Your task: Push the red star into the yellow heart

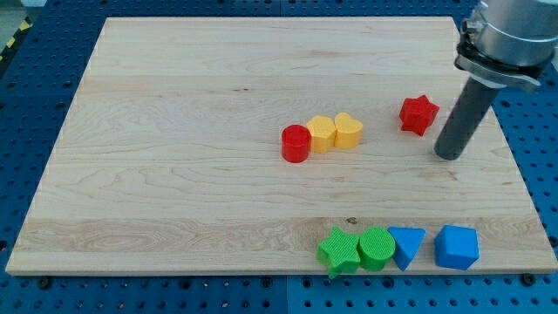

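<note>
The red star (418, 114) lies on the wooden board at the view's right, a little above the middle. The yellow heart (349, 131) lies to its left, with a gap between them. The heart touches a yellow hexagon block (322, 133), which touches a red cylinder (296, 143); the three form a short row. My tip (450, 155) rests on the board just right of and slightly below the red star, apart from it.
A row of blocks sits near the view's bottom edge: a green star (339, 251), a green cylinder (377, 249), a blue triangular block (407, 247) and a blue block (457, 247). The board's right edge (514, 157) is near my tip.
</note>
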### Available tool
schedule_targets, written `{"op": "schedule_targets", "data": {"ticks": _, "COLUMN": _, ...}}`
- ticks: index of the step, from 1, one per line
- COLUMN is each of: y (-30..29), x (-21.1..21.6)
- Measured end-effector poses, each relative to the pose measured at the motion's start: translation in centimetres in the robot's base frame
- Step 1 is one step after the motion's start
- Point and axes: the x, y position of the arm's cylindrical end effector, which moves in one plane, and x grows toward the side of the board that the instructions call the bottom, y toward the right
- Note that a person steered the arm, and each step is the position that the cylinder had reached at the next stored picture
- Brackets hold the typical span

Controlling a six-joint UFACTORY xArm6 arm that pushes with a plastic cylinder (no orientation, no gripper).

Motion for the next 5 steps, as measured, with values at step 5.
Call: {"op": "schedule_targets", "data": {"ticks": 5, "y": 4.3, "x": -0.2}}
